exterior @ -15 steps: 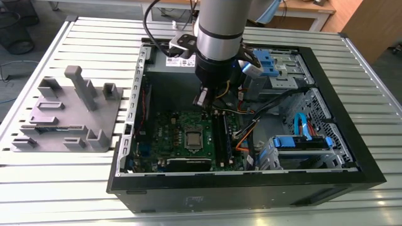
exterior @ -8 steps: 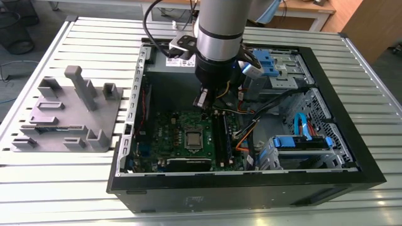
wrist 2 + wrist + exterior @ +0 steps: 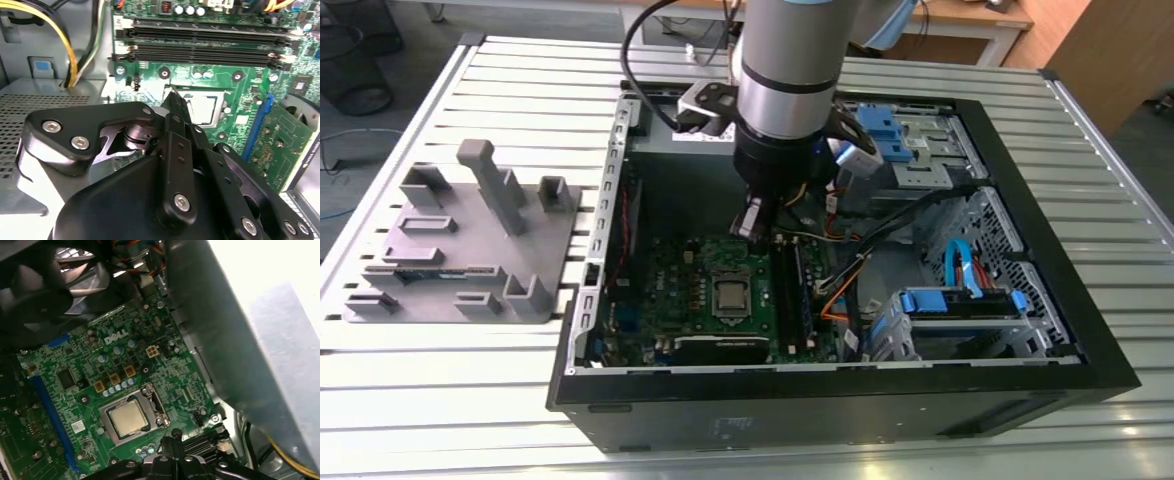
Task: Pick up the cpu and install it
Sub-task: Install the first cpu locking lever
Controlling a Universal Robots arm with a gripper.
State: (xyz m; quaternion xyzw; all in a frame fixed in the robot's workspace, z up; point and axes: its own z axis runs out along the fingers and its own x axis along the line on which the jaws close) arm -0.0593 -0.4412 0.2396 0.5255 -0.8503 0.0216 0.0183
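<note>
Over the motherboard: I hold the gripper just above.
CPU: seated in its socket, apparently already installed.
Jaws: drawn together, gripping nothing.

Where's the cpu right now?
The cpu sits flat in the socket frame on the green motherboard, seen in both wrist views. In the exterior view it lies mid-board, just below the gripper and to the exterior view's left of the memory slots.
</note>
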